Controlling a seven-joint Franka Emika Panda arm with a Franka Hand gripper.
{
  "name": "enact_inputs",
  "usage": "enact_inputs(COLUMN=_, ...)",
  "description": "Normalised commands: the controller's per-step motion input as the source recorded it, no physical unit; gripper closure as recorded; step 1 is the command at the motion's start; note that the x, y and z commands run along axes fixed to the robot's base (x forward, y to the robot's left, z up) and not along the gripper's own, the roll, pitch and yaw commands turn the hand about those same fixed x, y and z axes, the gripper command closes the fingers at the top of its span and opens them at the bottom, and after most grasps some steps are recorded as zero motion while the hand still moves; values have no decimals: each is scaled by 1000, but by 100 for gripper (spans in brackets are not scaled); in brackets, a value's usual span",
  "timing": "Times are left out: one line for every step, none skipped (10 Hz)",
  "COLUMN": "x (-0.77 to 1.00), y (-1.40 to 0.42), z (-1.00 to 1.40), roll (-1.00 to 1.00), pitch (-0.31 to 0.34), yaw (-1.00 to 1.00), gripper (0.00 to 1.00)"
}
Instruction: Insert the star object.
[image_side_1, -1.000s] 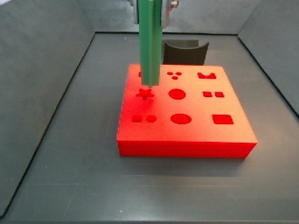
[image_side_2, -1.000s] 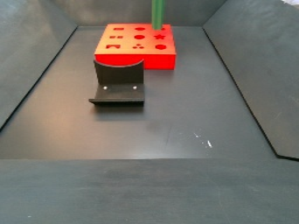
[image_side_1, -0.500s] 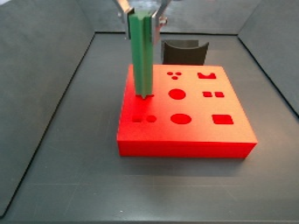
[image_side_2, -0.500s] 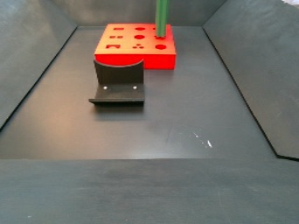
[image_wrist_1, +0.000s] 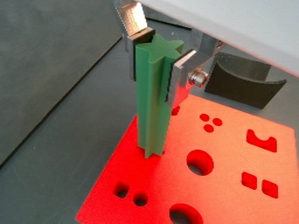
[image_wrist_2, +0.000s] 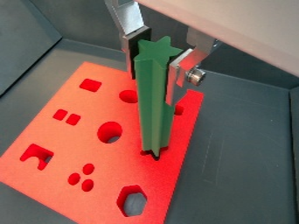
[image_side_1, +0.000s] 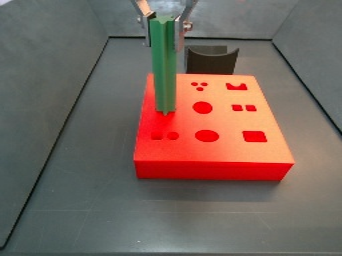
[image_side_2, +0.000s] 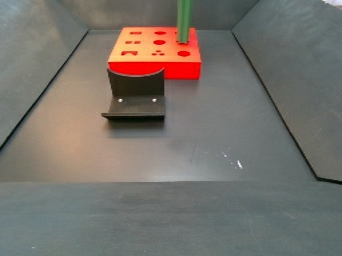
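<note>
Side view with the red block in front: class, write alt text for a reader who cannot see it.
The gripper holds a green rod upright, its lower end just over the red block near the block's left edge. A dark grey curved block stands behind, on a dark floor.

Contents on the counter, counted by kind

One star object (image_side_1: 162, 65), green; one red block (image_side_1: 221, 150) with shaped cut-outs; one fixture (image_side_2: 134, 100), dark; one claw (image_side_1: 164, 15), two-fingered (image_wrist_2: 124, 26), clamped on the rod's top above the block.

Gripper (image_side_2: 185, 2) (top edge) cut off
</note>
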Motion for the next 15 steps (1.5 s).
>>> enact_inputs(x=174, y=183, z=0, roll=41, pitch=33, yaw=0, gripper=100)
enact_inputs(x=160, y=243, z=-43, roll=86, pitch=44, yaw=40, gripper=100)
enact_inputs(x=0, y=23, z=-160, roll=0, pitch=0, yaw=11, gripper=100)
enact_inputs(x=0, y=-69, z=-211, roll=51, pitch=0, yaw=43, gripper=100)
enact_inputs(x=0, y=-69, z=-197, roll=23, pitch=0, yaw=97, gripper=100)
enact_inputs(x=0, y=26, z=0, roll=0, pitch=0, yaw=0, gripper=100)
enact_inputs(x=0, y=0, z=-691, roll=40, pitch=-49, yaw=0, gripper=100)
enact_inputs(x=23, y=-20, z=-1000, roll=124, pitch=0, yaw=0, gripper=100)
enact_inputs(x=0, y=-103, z=-1000, roll=64, pitch=-9, yaw=0, gripper=100)
enact_inputs(x=3, y=-180, z=-1000, roll=20, pitch=0, yaw=0, gripper=100)
enact_inputs(x=0, y=-191, z=-1000, roll=14, pitch=0, yaw=0, gripper=100)
enact_inputs(x=0, y=-194, z=-1000, roll=13, pitch=0, yaw=0, gripper=100)
enact_inputs(x=0, y=-214, z=-1000, roll=9, pitch=0, yaw=0, gripper=100)
enact_inputs(x=0, y=-220, z=-1000, roll=9, pitch=0, yaw=0, gripper=100)
enact_inputs(x=17, y=-209, z=-1000, roll=4, pitch=-3, yaw=0, gripper=100)
